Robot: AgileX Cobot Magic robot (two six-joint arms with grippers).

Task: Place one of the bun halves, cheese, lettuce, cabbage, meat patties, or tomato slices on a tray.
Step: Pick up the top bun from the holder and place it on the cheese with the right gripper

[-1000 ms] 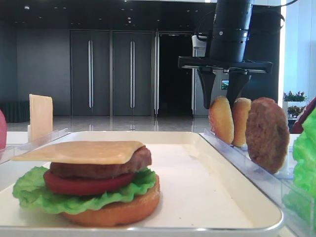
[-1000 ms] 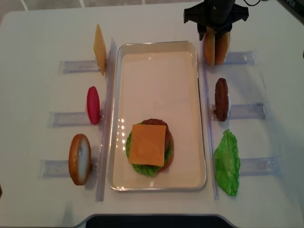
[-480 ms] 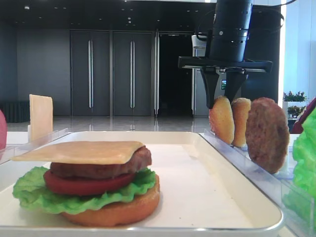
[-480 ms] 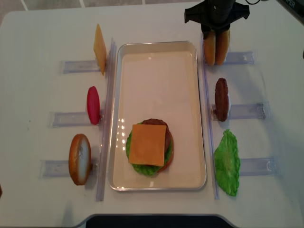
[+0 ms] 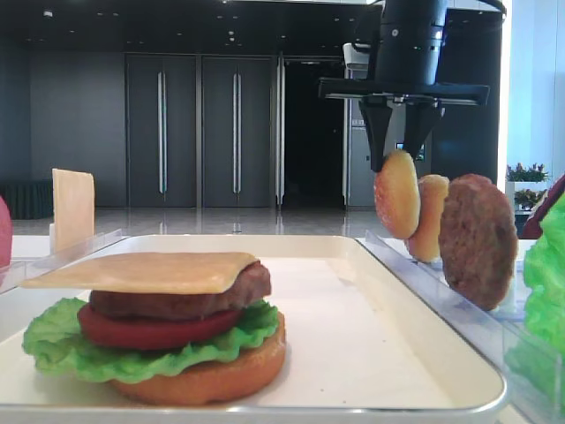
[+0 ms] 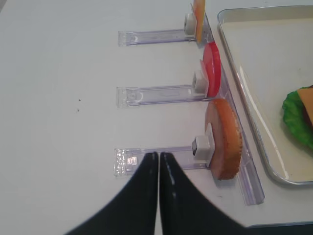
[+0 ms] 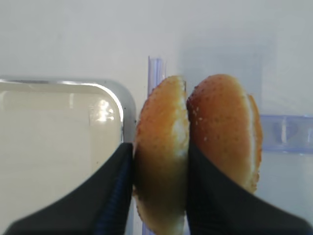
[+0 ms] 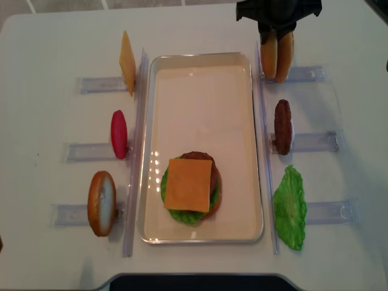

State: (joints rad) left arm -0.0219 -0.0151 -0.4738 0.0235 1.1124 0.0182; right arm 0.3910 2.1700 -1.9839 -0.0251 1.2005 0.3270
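In the overhead view, the cheese, tomato and flat bun base stand on their racks at the left, where the left gripper hangs with fingers pressed together on nothing. The tray in the middle carries a stack up to cheese at its lower end. At the upper right the right gripper, half spread a second ago, now pinches the bun top and has raised it above its twin, so the pick seems made; the way to the stack crosses the tray rim, while the patty and lettuce lie lower right, out of the way.
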